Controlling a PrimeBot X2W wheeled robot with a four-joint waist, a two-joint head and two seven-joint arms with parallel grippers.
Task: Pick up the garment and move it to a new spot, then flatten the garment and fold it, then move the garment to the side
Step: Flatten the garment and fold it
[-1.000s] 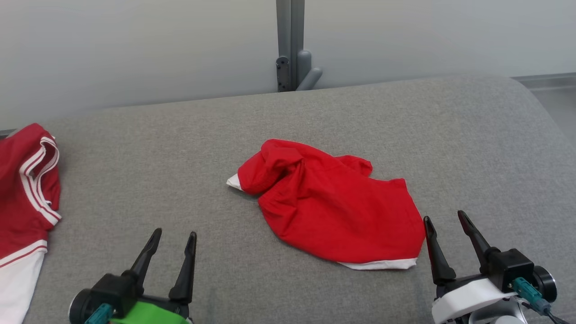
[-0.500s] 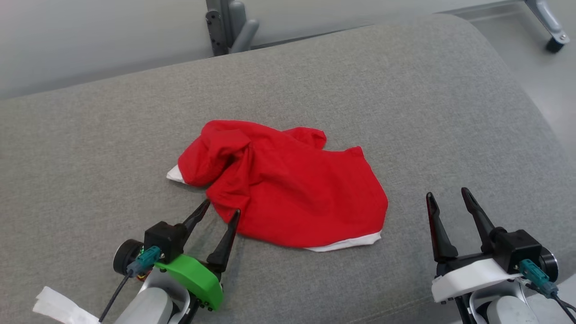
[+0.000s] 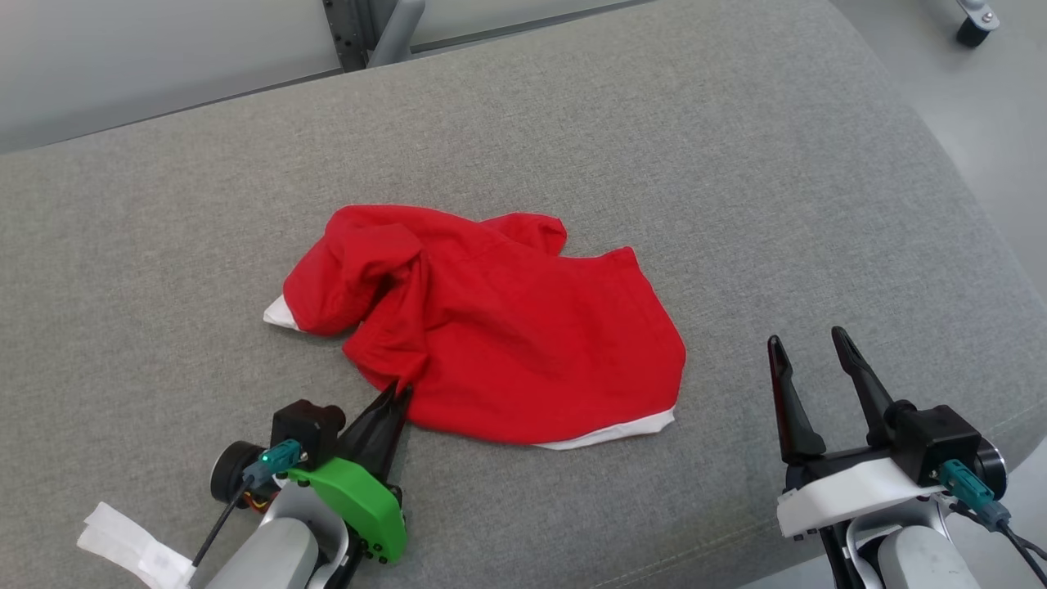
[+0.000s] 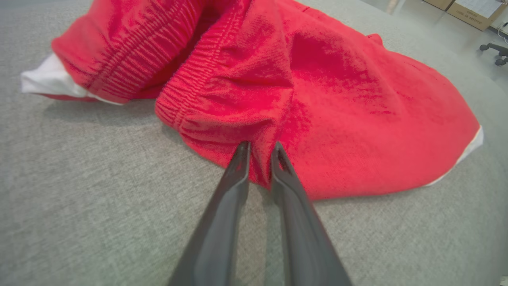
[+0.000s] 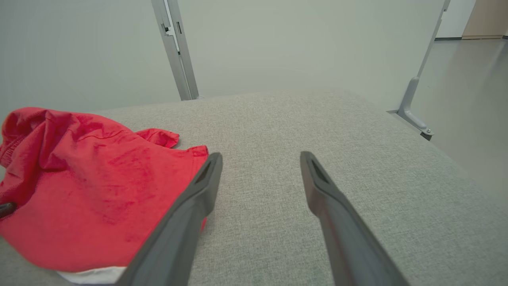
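Paper or tape, a white strip (image 3: pixel 123 540) at the lower left of the head view, is too small to identify and partly covered by the arm. Just right of it the left gripper (image 3: pixel 398 394) lies low on the grey cushion (image 3: pixel 736 164). Its two dark fingers stand nearly together on a fold at the near-left hem of the red garment (image 3: pixel 507 327), and the left wrist view shows red cloth pinched between the tips (how deep the fold reaches cannot be told). The garment lies crumpled at the cushion's middle. Its elastic top is bunched over itself at the left, hiding what is beneath, and white trim peeks out at the left end and along the near-right edge. Right of it, apart from the cloth, the right gripper (image 3: pixel 806 337) has its fingers spread wide with nothing between them. Bare cushion surrounds the garment, widest at the far and right sides, up to the rounded right edge above the floor (image 3: pixel 1006 123).
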